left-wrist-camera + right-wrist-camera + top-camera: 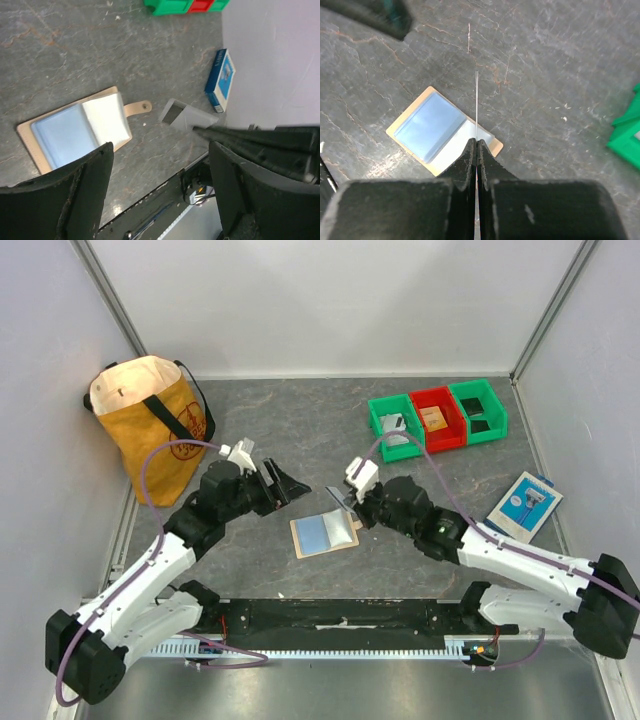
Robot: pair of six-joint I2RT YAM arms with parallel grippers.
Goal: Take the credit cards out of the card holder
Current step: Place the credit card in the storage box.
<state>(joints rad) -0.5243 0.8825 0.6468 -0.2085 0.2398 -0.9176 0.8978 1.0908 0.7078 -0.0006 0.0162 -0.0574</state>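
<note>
Showing the card holder (325, 533) lying open and flat near the middle of the grey table (300, 420), pale blue inner face up, small tan tab pointing toward the right arm. Pinching one credit card (187, 116) between the tightly closed fingers of the right gripper (476, 142), well above the table and apparently clear of the sleeve; appearing only as a hairline edge from the right wrist camera. Hovering the left gripper (282, 482) near the holder's far left corner with jaws spread wide, gripping nothing. Judging the step in hand as carrying the freed card away: keeping the pinch firm, staying high while swinging aside, avoiding any brush against the raised flap so as not to drag the holder. Considering pressing the open left gripper onto the tan border to steady the holder, in case of another card waiting inside; not being able to tell either way. Finding no readable writing anywhere: seeing only a reddish round emblem on the yellow bag (150, 420), a pale picture on the blue-and-white packet (524, 504), and no visible labels on the green and red bins (437, 415).
</note>
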